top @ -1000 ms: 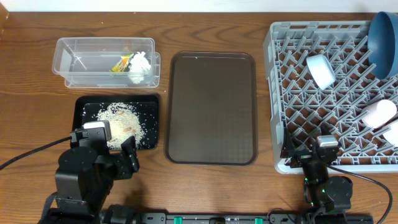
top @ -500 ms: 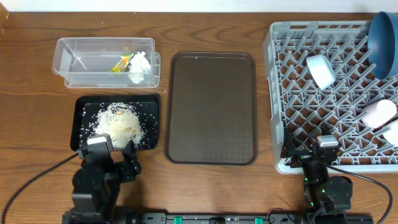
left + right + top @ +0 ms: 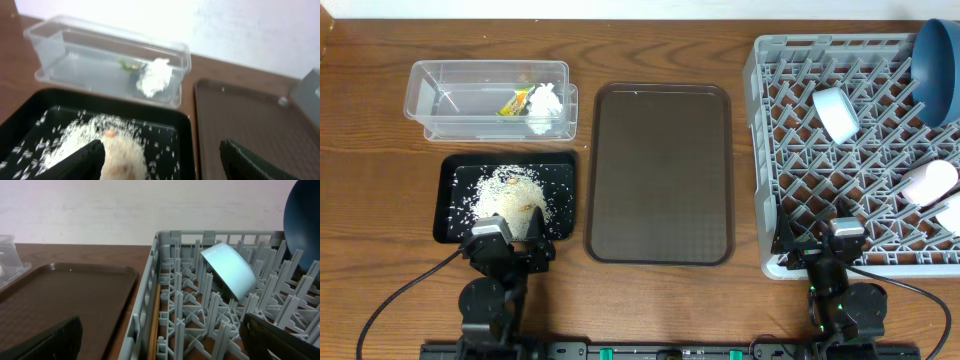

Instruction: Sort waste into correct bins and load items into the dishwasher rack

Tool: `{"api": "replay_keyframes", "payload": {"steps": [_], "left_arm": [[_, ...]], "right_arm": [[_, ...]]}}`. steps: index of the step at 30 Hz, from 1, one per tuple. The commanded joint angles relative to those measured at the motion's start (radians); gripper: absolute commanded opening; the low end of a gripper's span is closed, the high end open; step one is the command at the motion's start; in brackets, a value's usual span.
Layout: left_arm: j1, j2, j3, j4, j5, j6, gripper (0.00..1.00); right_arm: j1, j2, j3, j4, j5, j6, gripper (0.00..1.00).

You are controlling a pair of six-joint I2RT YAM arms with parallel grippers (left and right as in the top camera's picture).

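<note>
At upper left of the overhead view the clear tub (image 3: 460, 100) holds the snack wrapper (image 3: 517, 101) and the white tissue (image 3: 547, 100) at its right end, and just below it the black tray (image 3: 448, 200) carries the heap of rice scraps (image 3: 510, 198). The brown serving tray (image 3: 660, 170) sits in the centre. At right, the grey rack (image 3: 800, 150) holds the white bowl (image 3: 836, 113), the blue plate (image 3: 938, 55), a pinkish cup (image 3: 930, 182), a white cup (image 3: 953, 213) and, along its left wall, a wooden chopstick (image 3: 153, 325). The left gripper (image 3: 160, 160) hangs over the black tray's lower edge and the right gripper (image 3: 160, 340) over the rack's lower left corner, both spread wide and holding nothing.
</note>
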Motion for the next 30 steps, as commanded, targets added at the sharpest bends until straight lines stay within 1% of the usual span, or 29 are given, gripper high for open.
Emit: {"api": "replay_keyframes", "payload": {"steps": [1, 6, 9, 12, 30], "left_arm": [[0.006, -0.015, -0.056, 0.092, -0.008, 0.006, 0.77], [0.006, -0.015, -0.153, 0.291, -0.008, 0.018, 0.77], [0.006, -0.015, -0.15, 0.263, -0.004, 0.051, 0.77], [0.006, -0.014, -0.15, 0.179, -0.003, 0.049, 0.77], [0.006, -0.012, -0.15, 0.185, 0.003, 0.048, 0.77]], "right_arm": [[-0.01, -0.007, -0.001, -0.004, 0.01, -0.004, 0.99], [-0.01, -0.007, -0.001, -0.004, 0.01, -0.004, 0.99], [-0.01, -0.007, -0.001, -0.004, 0.01, -0.004, 0.99], [-0.01, -0.007, -0.001, -0.004, 0.01, -0.004, 0.99], [-0.01, -0.007, -0.001, -0.004, 0.01, -0.004, 0.99]]}}
